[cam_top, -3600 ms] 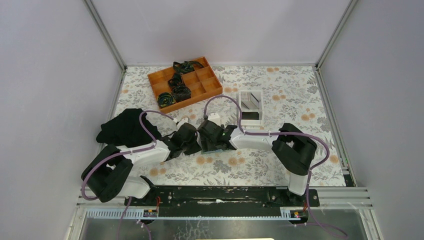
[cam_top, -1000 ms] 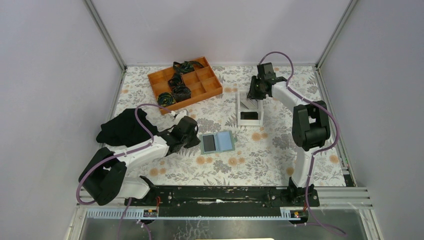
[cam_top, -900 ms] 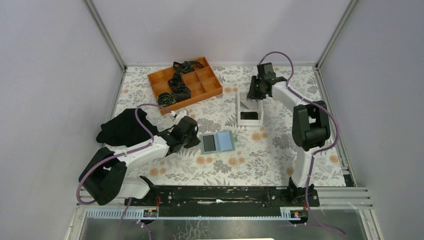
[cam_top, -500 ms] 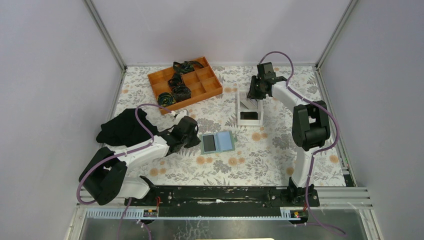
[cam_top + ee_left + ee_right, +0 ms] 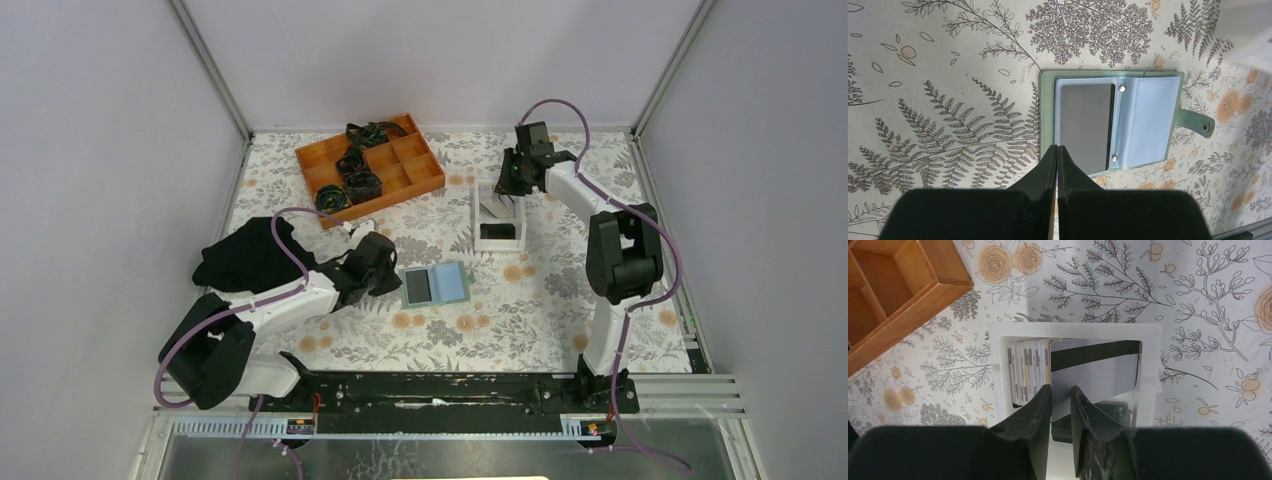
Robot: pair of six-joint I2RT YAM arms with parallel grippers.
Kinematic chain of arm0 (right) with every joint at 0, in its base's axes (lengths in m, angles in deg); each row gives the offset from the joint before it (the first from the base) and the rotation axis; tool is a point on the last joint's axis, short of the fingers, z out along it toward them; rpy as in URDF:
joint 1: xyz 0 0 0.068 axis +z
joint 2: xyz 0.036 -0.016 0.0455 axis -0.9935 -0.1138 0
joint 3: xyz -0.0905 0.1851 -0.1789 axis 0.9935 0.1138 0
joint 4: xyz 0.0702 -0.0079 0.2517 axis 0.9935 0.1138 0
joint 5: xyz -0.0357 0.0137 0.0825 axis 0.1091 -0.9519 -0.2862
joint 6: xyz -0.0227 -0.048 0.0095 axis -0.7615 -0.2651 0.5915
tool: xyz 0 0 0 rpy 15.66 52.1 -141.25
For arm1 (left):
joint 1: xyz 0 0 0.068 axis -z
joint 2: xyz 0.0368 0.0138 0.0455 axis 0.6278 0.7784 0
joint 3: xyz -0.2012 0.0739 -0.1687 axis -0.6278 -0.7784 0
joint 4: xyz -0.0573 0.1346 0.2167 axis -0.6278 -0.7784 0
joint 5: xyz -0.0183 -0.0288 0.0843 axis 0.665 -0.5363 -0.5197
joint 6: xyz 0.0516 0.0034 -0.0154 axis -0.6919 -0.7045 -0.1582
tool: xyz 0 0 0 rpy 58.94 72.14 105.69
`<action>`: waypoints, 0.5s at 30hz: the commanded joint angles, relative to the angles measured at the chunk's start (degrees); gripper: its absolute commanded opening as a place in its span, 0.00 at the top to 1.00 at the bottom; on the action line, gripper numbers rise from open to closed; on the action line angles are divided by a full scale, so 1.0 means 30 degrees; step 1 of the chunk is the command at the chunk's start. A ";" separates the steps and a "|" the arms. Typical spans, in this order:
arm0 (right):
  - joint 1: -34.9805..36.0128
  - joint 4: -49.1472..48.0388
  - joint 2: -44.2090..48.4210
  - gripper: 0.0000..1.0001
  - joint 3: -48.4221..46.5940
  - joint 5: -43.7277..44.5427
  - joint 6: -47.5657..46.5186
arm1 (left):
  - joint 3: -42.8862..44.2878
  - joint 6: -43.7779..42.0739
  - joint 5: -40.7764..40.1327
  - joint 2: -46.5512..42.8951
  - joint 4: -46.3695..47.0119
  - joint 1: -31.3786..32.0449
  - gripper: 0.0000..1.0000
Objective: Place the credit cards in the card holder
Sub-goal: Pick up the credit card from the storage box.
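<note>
"Left wrist view, item one?"
"Card holder (image 5: 1118,125), open, mid-worktop toward near edge; one grey card (image 5: 1086,125) sleeved. Left gripper (image 5: 1057,147) closed, empty, at its edge."
"Toward the far edge?"
"White tray (image 5: 1148,330): credit cards (image 5: 1030,370) stacked, outstanding. Right gripper (image 5: 1060,387) straddling striped card (image 5: 1098,370); grip uncertain."

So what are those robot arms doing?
The right gripper reaches into the white tray, its jaws slightly apart around a grey striped card leaning beside the stacked cards. The left gripper, jaws shut, sits at the edge of the open green card holder, which has one dark card in a sleeve.
</note>
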 commanded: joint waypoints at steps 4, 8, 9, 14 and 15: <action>0.0061 -0.0021 0.1909 0.74 -0.0745 -0.0349 0.0219 | 0.0025 0.0183 0.0112 0.0018 0.0874 -0.0115 0.98; 0.0060 0.0301 0.2073 0.75 -0.0719 0.0068 0.0030 | -0.0005 0.0259 0.0127 -0.0061 0.0902 -0.0111 0.98; 0.0067 0.0408 0.2100 0.76 -0.0665 0.0203 -0.0039 | -0.0005 0.0272 0.0160 -0.0089 0.0906 -0.0118 0.98; 0.0067 0.1075 0.2134 0.86 -0.0462 0.1247 -0.0450 | -0.0091 0.0360 0.0207 -0.0332 0.0907 -0.0119 0.98; 0.0086 0.1248 0.2137 0.88 -0.0446 0.1548 -0.0546 | -0.0114 0.0358 0.0189 -0.0394 0.0907 -0.0119 0.98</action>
